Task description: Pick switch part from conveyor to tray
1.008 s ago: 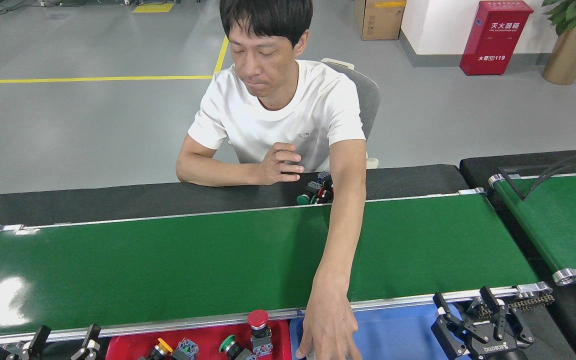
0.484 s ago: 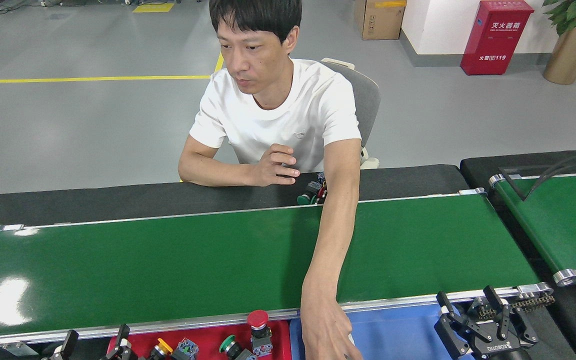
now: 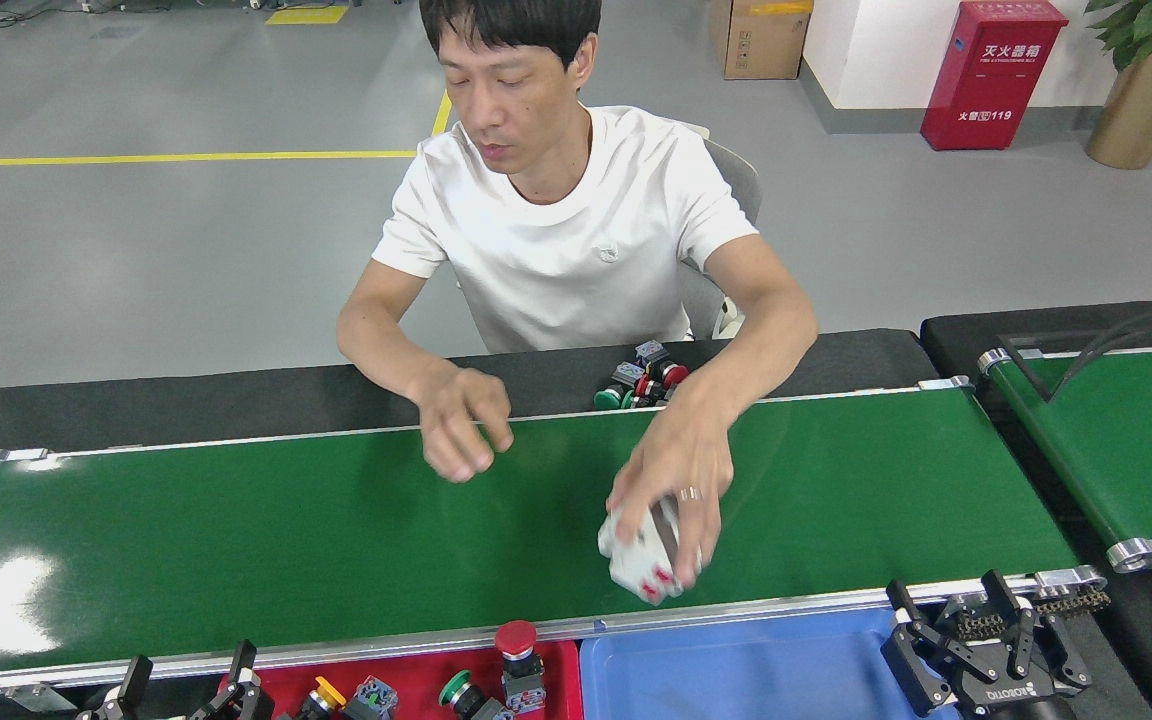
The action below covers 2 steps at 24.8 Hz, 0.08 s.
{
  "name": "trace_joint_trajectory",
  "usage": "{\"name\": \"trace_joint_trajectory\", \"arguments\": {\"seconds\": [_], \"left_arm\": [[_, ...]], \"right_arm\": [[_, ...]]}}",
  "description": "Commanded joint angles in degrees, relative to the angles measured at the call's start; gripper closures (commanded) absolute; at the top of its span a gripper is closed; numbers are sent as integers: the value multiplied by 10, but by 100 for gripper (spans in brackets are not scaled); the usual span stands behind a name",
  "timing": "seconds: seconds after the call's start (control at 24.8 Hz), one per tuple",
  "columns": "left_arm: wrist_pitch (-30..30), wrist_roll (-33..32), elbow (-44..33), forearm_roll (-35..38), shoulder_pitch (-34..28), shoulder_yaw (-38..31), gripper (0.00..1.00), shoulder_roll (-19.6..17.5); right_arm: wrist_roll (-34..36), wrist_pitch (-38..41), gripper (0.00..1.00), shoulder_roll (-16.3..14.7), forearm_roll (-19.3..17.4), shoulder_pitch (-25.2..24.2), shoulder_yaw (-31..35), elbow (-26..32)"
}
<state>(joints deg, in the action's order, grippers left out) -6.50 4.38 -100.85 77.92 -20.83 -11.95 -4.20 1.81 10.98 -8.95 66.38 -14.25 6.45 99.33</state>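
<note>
The conveyor (image 3: 236, 530) runs across the view with its dark-green belt. Just above the belt's near edge, a person's hand (image 3: 681, 470) holds a white packet with red print. The red tray (image 3: 416, 672) lies below the near rail and holds several switch parts, among them a red mushroom button (image 3: 516, 640) and a green button (image 3: 456, 690). My left gripper (image 3: 186, 682) is open at the bottom left, beside the tray's left end. My right gripper (image 3: 951, 615) is open at the bottom right, below the belt's near rail. Neither gripper holds anything.
A blue tray (image 3: 766, 665) sits right of the red one. The person's other hand (image 3: 461, 430) hovers over the belt's far side. A pile of switch parts (image 3: 641, 380) lies on the black table behind the belt. A second green belt (image 3: 1126, 440) stands at the right.
The person's arm has drawn back from the blue tray and now holds a white packet over the belt. The other hand has come over the belt. My left gripper shifted right.
</note>
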Motion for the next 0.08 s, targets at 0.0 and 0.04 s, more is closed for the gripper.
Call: {"name": "trace_joint_trajectory", "arguments": {"seconds": [0.0,0.04], "left_arm": [[-3,4,-8,-3,-3,-3,0,-10],[-3,4,-8,-3,-8,-3,0,-14]], "right_arm": [[3,-2,0,-1,-1,6,4,5],[3,-2,0,-1,-1,5,4,5]]}}
